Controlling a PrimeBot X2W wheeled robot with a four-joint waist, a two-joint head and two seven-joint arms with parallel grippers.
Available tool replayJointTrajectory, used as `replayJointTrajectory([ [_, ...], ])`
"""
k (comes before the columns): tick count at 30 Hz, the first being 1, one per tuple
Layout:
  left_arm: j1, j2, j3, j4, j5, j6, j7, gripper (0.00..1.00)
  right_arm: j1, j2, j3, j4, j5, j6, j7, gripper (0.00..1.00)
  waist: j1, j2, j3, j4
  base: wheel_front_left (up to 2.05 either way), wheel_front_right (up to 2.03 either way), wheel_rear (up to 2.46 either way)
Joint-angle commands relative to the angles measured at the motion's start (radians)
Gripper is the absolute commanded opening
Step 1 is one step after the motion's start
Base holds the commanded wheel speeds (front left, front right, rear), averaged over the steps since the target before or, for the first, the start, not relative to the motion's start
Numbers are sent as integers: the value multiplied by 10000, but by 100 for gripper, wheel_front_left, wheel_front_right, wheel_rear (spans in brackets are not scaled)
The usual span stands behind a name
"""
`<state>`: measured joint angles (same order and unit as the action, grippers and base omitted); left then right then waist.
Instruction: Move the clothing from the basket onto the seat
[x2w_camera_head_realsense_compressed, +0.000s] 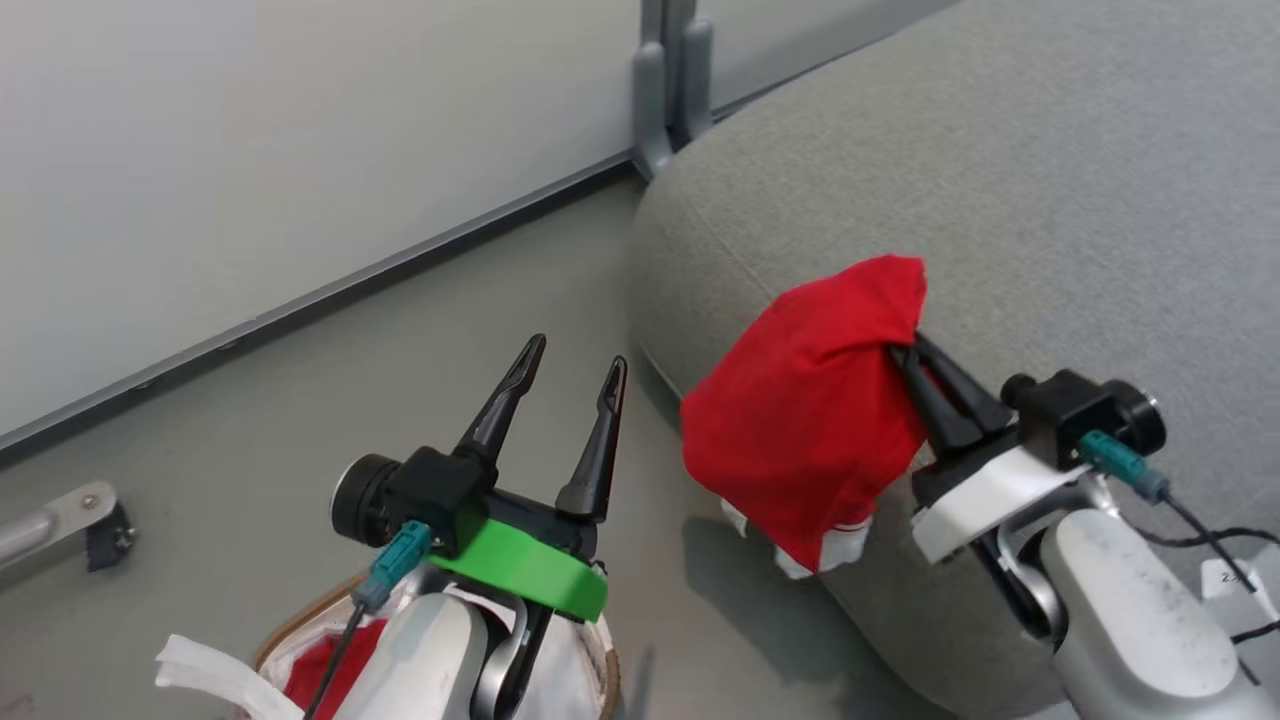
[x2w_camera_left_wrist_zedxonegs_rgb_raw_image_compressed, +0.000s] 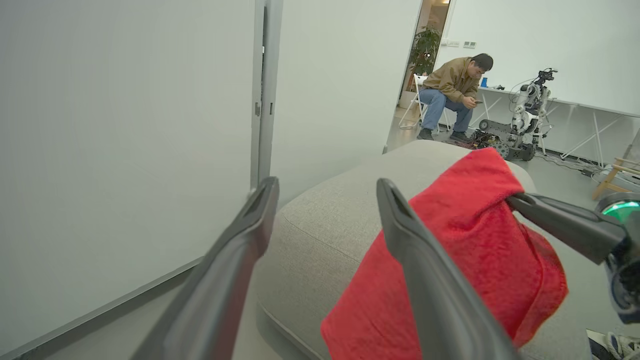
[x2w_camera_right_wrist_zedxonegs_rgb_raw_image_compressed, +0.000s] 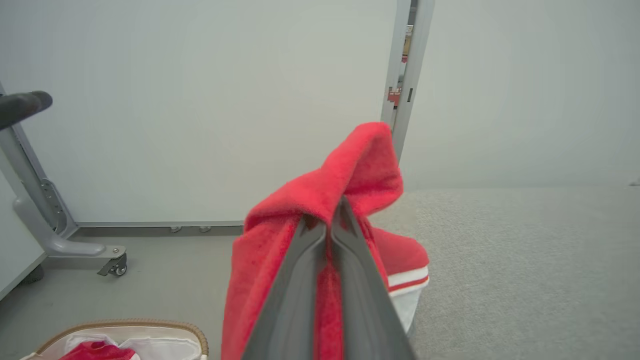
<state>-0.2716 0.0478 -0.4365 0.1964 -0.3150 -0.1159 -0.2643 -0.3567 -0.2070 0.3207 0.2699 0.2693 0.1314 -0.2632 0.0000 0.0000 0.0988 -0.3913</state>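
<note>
While the left hand (x2w_camera_head_realsense_compressed: 577, 356) gapes, the right hand (x2w_camera_head_realsense_compressed: 908, 352) pinches fuzzy red clothing (x2w_camera_head_realsense_compressed: 805, 425) by the rounded seat (x2w_camera_head_realsense_compressed: 1050, 200).

A robotics lab with a mock sitting corner. Plain white partition panels (x2w_camera_right_wrist_zedxonegs_rgb_raw_image_compressed: 200, 100) stand on grey metal feet, one with a caster (x2w_camera_right_wrist_zedxonegs_rgb_raw_image_compressed: 115, 268) at eight o'clock in the right wrist view; the floor (x2w_camera_head_realsense_compressed: 420, 380) is bare grey. In the left wrist view, at one o'clock beyond the panels, a person (x2w_camera_left_wrist_zedxonegs_rgb_raw_image_compressed: 452, 87) sits on a white folding chair beside a long white trestle table (x2w_camera_left_wrist_zedxonegs_rgb_raw_image_compressed: 590, 106); a second robot (x2w_camera_left_wrist_zedxonegs_rgb_raw_image_compressed: 530, 105) on a wheeled base stands at two o'clock, with cables (x2w_camera_left_wrist_zedxonegs_rgb_raw_image_compressed: 565, 161) trailing on the floor near it; a potted plant (x2w_camera_left_wrist_zedxonegs_rgb_raw_image_compressed: 424, 50) stands in the doorway behind the person. The one homely piece is the large grey upholstered seat (x2w_camera_left_wrist_zedxonegs_rgb_raw_image_compressed: 340, 220).
</note>
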Motion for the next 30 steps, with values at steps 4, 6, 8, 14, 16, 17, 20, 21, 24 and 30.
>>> replayJointTrajectory([
  [4, -446, 71, -190, 169, 123, -73, -3, 100, -974, -547, -530, 139, -283, -14, -24, 0, 0, 0, 1373, -1057, 0, 0, 0],
  [6, -616, 62, -244, 264, 250, -84, -3, 100, -1558, -896, -787, 246, -406, -14, -24, 0, 0, 0, 1698, -882, 0, 0, 0],
  [8, -800, 67, -229, 352, 384, -97, -3, 100, -2167, -1205, -1039, 372, -502, -14, -24, 0, 0, 0, 2041, -680, 0, 0, 0],
  [14, -1433, 68, -323, 513, 847, -135, -3, 100, -4289, -2514, -1908, 794, -501, -14, -24, 0, 0, 0, 3221, 201, 0, 0, 0],
  [16, -1583, 67, -305, 542, 957, -130, -3, 100, -4901, -2912, -2106, 970, -541, -14, -22, 0, 0, 0, 3553, 466, 0, 0, 0],
  [17, -1651, 65, -304, 547, 1012, -132, -3, 100, -5158, -3069, -2169, 1046, -532, -14, -22, 0, 0, 0, 3707, 574, 0, 0, 0],
  [20, -1860, 61, -305, 590, 1135, -142, -3, 100, -5947, -3412, -2329, 1173, -500, -14, -24, 0, 0, 0, 4152, 875, 0, 0, 0],
  [21, -1919, 58, -295, 594, 1181, -144, -3, 100, -6141, -3408, -2374, 1216, -498, -14, -24, 0, 0, 0, 4250, 940, 0, 0, 0],
  [24, -2110, 58, -315, 586, 1239, -149, -3, 100, -6484, -3492, -2522, 1393, -611, -14, -22, 0, 0, 0, 4591, 1160, 0, 0, 0],
  [30, -2389, 58, -385, 645, 1282, -153, -3, 100, -6323, -3140, -3138, 2516, -1217, -14, -24, 0, 0, 0, 4995, 1503, 0, 0, 0],
])
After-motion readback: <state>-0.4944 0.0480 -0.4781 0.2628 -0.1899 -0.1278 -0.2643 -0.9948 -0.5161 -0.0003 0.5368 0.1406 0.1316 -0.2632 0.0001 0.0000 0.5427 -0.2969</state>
